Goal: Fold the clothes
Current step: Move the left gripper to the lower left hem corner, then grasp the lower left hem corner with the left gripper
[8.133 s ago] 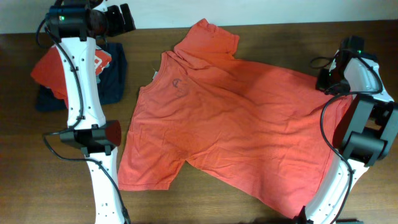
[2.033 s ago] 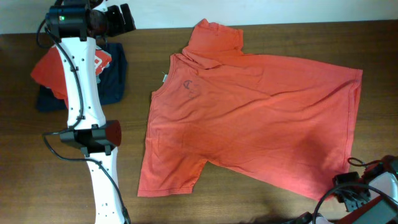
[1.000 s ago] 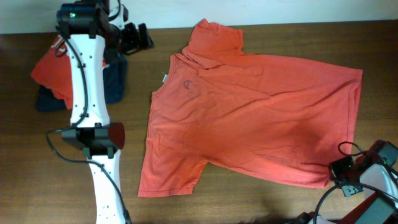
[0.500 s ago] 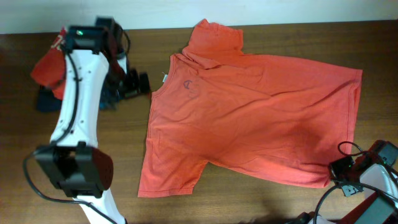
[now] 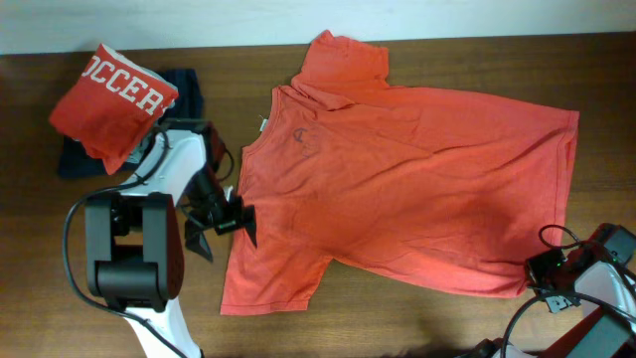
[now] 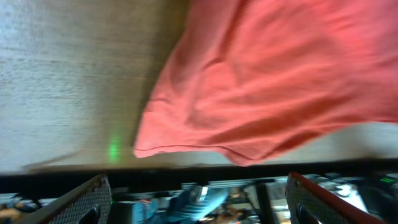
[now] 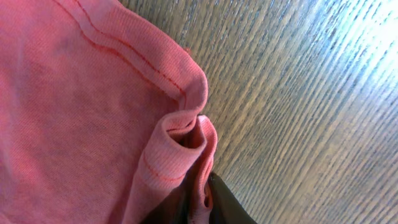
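1. The left gripper point(image 6: 205, 199) is holding its fingers point(image 6: 87, 199) spread wide. The left wrist view is showing them as two red-edged tips at the bottom corners, with nothing between them.
2. Just beyond those tips, that view is showing a rounded corner of the T-shirt point(image 5: 397, 179) lying on the bench point(image 5: 99, 249), apart from both fingers. The overhead view is showing the dark gripper head and its two spread fingers sitting at the shirt's left edge, above the near sleeve.
3. The right gripper point(image 7: 202, 208) is pinching a puckered fold at the hem corner. The right wrist view is showing the stitched hem curling down into a dark tip at the bottom edge, with the rest of the fingers out of frame. Overhead, this gripper is sitting at the shirt's near right corner, and the pucker is too small to make out.
4. The T-shirt is lying spread across the middle and right of the bench, collar toward the far left, with a small dark logo below the collar.
5. Only the overhead view is showing a folded red garment point(image 5: 109, 99) with white letters, resting on a dark navy garment point(image 5: 189, 85) at the far left.
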You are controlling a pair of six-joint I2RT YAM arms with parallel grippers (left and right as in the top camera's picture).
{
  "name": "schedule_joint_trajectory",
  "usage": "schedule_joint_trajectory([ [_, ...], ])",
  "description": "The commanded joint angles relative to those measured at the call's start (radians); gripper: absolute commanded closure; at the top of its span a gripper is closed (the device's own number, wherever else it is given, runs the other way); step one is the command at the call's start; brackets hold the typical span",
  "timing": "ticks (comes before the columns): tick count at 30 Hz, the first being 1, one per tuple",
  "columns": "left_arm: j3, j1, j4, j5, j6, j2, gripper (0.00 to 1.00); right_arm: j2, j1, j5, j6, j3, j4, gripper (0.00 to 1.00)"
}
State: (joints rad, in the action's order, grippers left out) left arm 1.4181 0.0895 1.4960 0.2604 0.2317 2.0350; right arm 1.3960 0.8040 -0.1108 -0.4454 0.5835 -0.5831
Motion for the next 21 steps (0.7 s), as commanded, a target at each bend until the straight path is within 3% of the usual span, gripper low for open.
schedule_joint_trajectory([
  [1,-0.077,0.046,-0.021,-0.101,0.027,-0.009,0.11,0.037,-0.014,-0.037,-0.004,-0.039,-0.012,0.83],
  [9,-0.261,0.115,-0.203,-0.146,0.087,-0.094,0.11,0.037,-0.014,-0.037,-0.004,-0.039,-0.012,0.83],
  [21,-0.500,0.120,-0.390,-0.153,0.124,-0.552,0.11,0.037,-0.014,-0.044,-0.004,-0.039,-0.011,0.82],
])
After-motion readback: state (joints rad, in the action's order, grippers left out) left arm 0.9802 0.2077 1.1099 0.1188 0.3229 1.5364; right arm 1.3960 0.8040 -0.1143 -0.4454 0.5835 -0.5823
